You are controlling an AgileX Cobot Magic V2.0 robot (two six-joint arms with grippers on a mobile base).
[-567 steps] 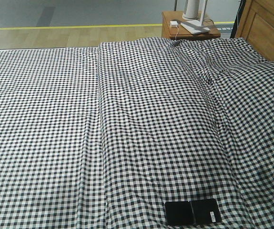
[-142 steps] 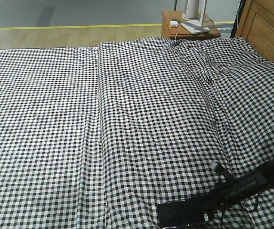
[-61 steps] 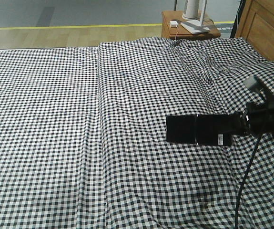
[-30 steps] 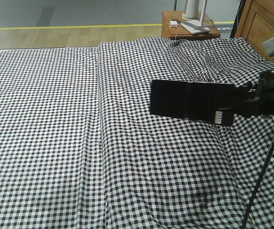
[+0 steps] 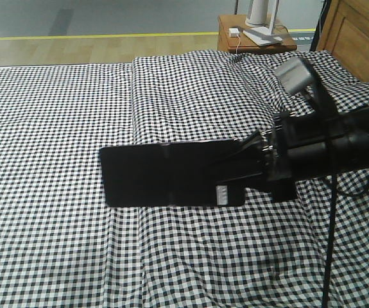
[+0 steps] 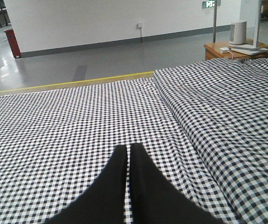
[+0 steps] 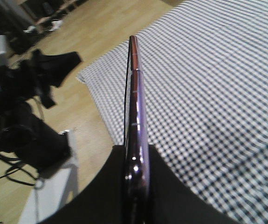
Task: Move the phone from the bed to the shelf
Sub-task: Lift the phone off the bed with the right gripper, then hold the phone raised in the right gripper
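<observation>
Right gripper (image 5: 245,165) clamps one short end of the phone (image 5: 162,174), which hangs flat in the air above the bed (image 5: 56,115), its white sticker (image 5: 223,194) close to the fingers. The arm (image 5: 351,144) and a dangling cable (image 5: 328,244) cover the sheet on that side. Behind stand a bedside table (image 5: 256,40) with a white appliance (image 5: 261,13) and a wooden headboard (image 5: 364,38).

Left wrist view: the left gripper (image 6: 128,150) has its fingers pressed together with nothing between them, above the checked sheet.

Right wrist view: the phone (image 7: 134,107) shows edge-on, pinkish, pinched between two dark fingers (image 7: 101,186). Dark gear (image 7: 26,93) on the wooden floor (image 7: 92,28) beyond the bed's edge is too blurred to name, perhaps the robot's base.
</observation>
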